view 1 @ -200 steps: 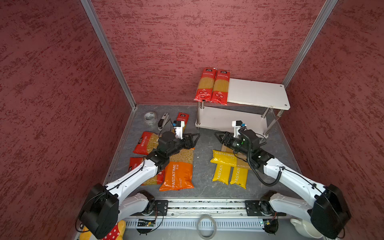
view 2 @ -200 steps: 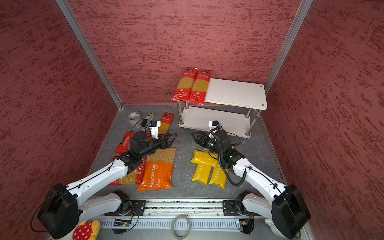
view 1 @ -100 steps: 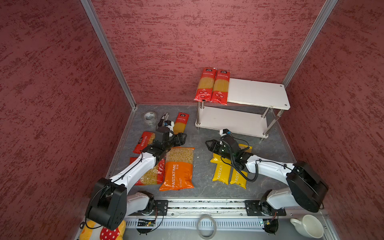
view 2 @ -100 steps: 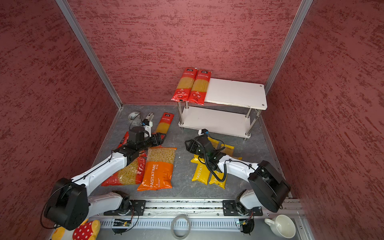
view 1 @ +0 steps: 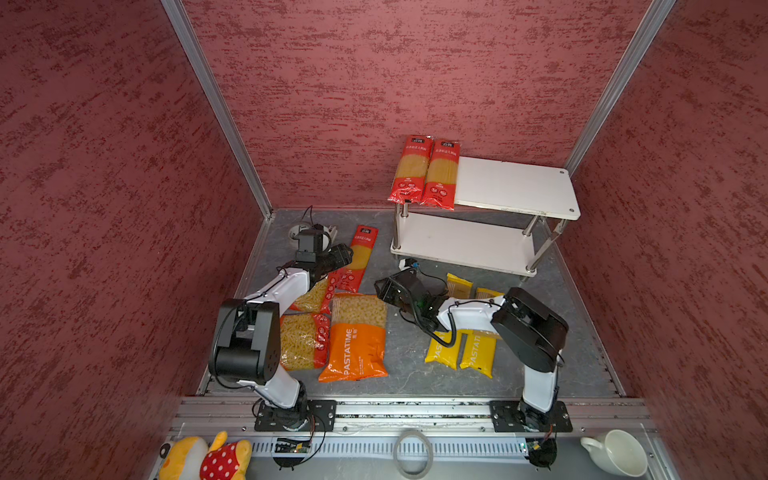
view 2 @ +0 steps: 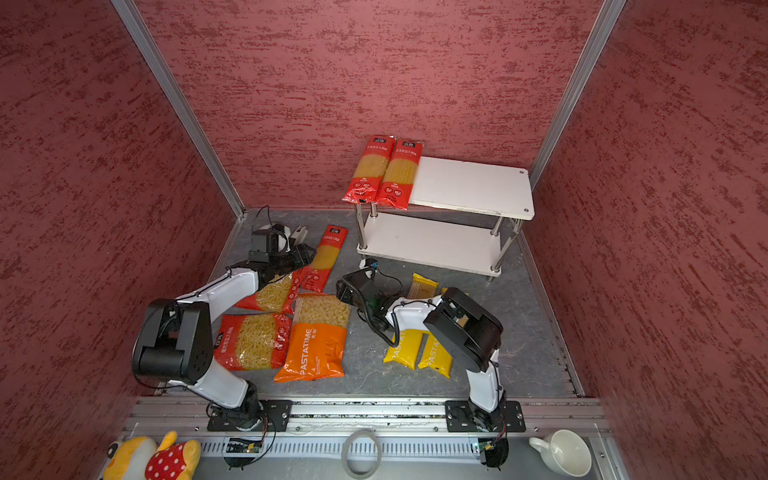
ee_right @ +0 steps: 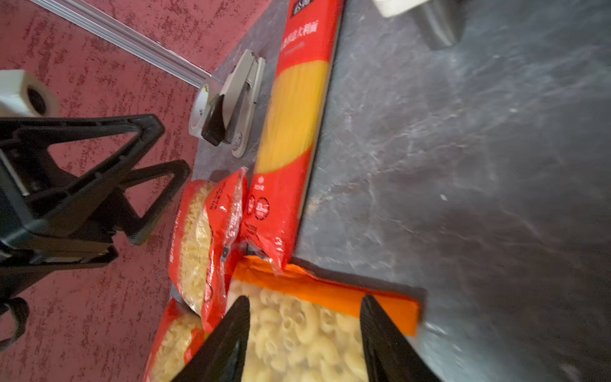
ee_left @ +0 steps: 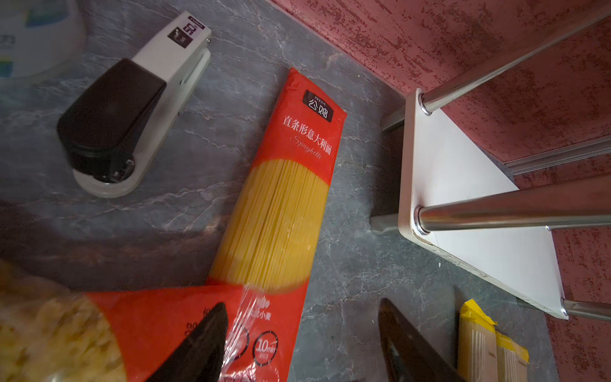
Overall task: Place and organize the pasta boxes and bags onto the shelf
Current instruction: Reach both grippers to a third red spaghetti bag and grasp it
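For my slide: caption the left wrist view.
Open left gripper above a red spaghetti pack, between a stapler and the white shelf.

My two top views: high, front, looking down over whole cell, near-identical. My wrist cameras: close to floor (ee_left: 347, 264); both share red spaghetti pack (ee_left: 281, 198) and stapler (ee_left: 132, 109).

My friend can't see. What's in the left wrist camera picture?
A long red spaghetti pack lies on the grey tabletop, with the open left gripper over one end. A stapler lies on one side of it and a corner of the white shelf stands on the other.
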Controlling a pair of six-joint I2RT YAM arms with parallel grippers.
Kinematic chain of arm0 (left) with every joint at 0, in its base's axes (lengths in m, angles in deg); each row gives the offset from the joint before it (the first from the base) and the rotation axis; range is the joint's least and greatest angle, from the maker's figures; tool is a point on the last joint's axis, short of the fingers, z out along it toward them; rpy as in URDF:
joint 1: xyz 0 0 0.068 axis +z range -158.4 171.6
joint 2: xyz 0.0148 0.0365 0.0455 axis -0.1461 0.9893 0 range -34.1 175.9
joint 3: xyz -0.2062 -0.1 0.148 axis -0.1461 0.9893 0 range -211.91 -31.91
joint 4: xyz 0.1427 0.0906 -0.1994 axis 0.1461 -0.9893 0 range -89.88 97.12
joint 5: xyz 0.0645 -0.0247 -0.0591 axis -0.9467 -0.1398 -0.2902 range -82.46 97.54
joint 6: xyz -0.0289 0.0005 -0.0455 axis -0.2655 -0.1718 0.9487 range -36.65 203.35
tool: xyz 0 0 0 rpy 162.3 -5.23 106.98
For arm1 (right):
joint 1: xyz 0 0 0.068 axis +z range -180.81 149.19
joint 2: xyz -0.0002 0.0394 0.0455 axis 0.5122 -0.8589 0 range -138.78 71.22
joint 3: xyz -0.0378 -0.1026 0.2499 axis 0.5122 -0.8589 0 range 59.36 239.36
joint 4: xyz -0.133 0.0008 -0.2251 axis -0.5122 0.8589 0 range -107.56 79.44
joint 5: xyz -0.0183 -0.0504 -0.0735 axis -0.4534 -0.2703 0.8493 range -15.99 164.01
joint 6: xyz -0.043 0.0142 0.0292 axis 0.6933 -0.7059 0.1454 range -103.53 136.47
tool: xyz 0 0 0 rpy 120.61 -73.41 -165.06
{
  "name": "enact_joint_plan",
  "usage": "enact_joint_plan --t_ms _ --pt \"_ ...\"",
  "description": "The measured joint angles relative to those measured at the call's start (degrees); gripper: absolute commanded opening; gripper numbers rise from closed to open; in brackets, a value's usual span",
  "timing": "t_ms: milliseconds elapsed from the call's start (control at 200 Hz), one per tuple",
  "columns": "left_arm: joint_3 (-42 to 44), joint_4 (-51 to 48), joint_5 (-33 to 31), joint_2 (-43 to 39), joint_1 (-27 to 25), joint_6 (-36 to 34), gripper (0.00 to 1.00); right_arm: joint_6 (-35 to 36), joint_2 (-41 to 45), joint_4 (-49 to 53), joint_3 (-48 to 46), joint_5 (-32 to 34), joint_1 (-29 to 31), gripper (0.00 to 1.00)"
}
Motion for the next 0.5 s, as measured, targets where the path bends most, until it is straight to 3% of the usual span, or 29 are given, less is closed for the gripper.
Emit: enact_joint_plan --t_ms 155,496 --pt "3.19 0.70 -0.70 -1.75 -0.04 1.75 0.71 -1.99 -6.12 2.34 8.15 1.66 0.37 0.55" --pt "11.85 0.70 -1.62 -15.21 -0.85 4.15 0.72 -4.52 -17.14 8.68 21.57 2.40 0.37 0.54"
